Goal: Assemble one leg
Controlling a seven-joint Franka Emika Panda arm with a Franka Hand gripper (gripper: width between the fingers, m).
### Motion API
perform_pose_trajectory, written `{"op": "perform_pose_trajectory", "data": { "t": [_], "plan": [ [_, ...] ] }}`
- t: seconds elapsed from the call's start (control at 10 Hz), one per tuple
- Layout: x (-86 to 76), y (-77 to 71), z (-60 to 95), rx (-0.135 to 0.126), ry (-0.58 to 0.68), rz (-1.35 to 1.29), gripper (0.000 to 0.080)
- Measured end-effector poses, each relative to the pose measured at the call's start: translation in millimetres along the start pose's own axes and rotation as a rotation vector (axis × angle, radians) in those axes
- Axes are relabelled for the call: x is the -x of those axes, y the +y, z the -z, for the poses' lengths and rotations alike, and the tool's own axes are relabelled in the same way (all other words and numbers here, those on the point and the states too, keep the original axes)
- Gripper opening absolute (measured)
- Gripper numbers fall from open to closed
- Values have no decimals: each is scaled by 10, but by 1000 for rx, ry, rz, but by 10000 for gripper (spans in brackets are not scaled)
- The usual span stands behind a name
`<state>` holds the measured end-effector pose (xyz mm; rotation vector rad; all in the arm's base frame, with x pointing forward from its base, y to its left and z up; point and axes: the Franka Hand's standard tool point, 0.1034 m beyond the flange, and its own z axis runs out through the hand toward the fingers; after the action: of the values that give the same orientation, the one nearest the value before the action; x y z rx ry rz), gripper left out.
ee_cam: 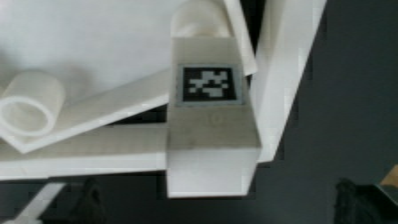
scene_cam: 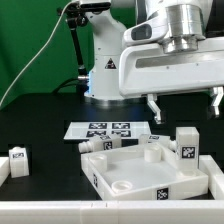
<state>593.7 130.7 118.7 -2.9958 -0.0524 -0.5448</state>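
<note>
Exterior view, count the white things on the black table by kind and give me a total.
Legs: 4
Square tray-like panel: 1
Marker board: 1
Total: 6
Not counted: a white piece cut off at the exterior view's left edge, since its kind cannot be told.

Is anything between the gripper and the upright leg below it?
Nothing visible. The gripper hangs open above the leg, with bare space between them; the white panel lies beside the leg, not over it.
</note>
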Motion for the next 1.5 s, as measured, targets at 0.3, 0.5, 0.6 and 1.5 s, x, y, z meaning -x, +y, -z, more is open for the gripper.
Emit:
{"op": "perform_pose_trajectory", "data": {
  "t": [0.3,0.5,0.6,1.5],
  "plan": [
    [57,64,-8,28,-261,-90,649],
    [52,117,8,72,-390,-112,649],
    [26,132,-1,74,-412,-114,649],
    [22,68,-300,76,-407,-101,649]
  ]
}}
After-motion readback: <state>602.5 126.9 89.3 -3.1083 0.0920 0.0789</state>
